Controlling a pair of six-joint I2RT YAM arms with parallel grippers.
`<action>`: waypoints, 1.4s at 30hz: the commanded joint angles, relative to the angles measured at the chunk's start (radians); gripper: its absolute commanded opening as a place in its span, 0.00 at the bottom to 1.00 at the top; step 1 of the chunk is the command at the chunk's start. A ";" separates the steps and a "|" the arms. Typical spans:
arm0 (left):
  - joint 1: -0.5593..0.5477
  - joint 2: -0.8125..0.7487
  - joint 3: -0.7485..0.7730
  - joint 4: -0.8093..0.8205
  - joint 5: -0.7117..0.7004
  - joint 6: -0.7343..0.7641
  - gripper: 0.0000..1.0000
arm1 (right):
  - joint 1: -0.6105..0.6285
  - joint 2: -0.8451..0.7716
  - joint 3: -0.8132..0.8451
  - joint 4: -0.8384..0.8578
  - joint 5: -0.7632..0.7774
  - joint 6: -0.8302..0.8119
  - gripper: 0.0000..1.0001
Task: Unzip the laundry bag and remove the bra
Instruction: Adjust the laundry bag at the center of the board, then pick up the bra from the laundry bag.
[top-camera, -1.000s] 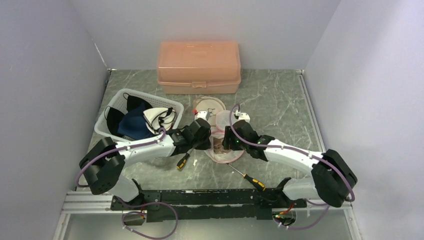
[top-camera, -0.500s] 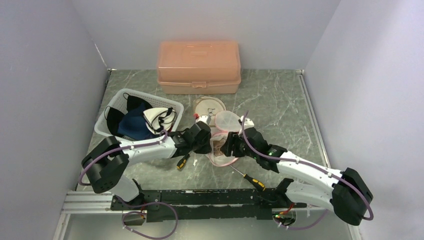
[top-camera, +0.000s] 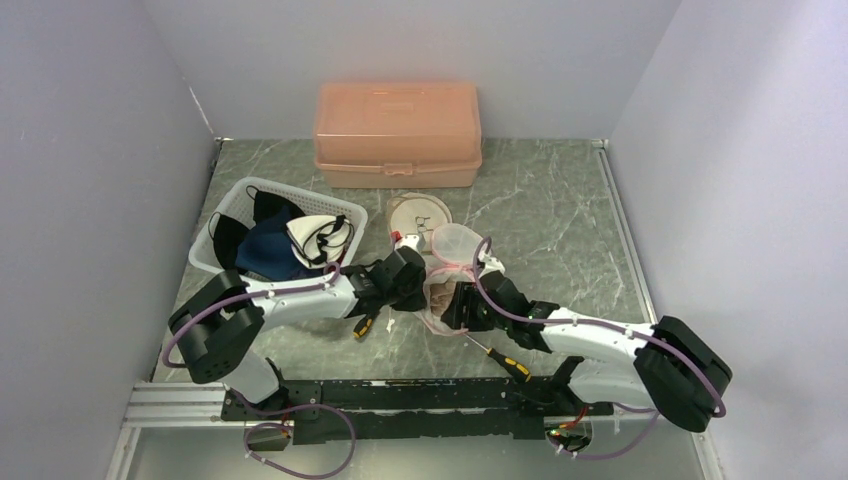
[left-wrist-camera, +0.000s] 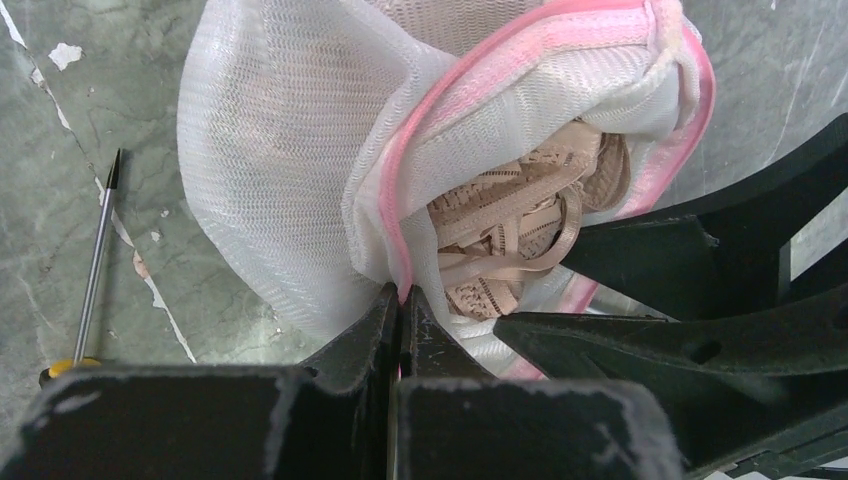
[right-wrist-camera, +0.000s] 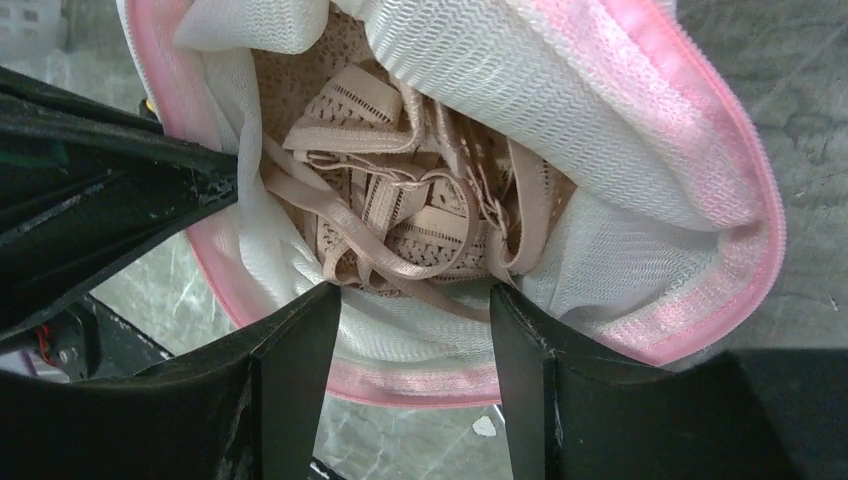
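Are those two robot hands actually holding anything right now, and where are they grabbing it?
The left tool pinches the mesh laundry bag by its pink rim. The right tool stands open over the bra, gripping nothing.

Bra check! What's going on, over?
Left claw shut on bag rim. Right claw open at bag mouth. Bra inside, not out. Nothing covering it.

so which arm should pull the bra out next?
Right. The right gripper is open at the unzipped laundry bag, straddling the bra; the left gripper is shut on its pink rim.
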 joint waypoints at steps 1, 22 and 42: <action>-0.010 0.002 -0.016 0.030 0.008 -0.017 0.03 | -0.003 -0.010 -0.030 0.049 0.063 0.072 0.62; -0.037 -0.001 -0.045 0.062 0.019 -0.021 0.03 | -0.071 -0.175 0.084 -0.059 0.139 0.036 0.75; -0.040 0.010 -0.020 0.038 -0.003 -0.012 0.03 | -0.071 -0.210 0.093 -0.029 0.088 -0.005 0.74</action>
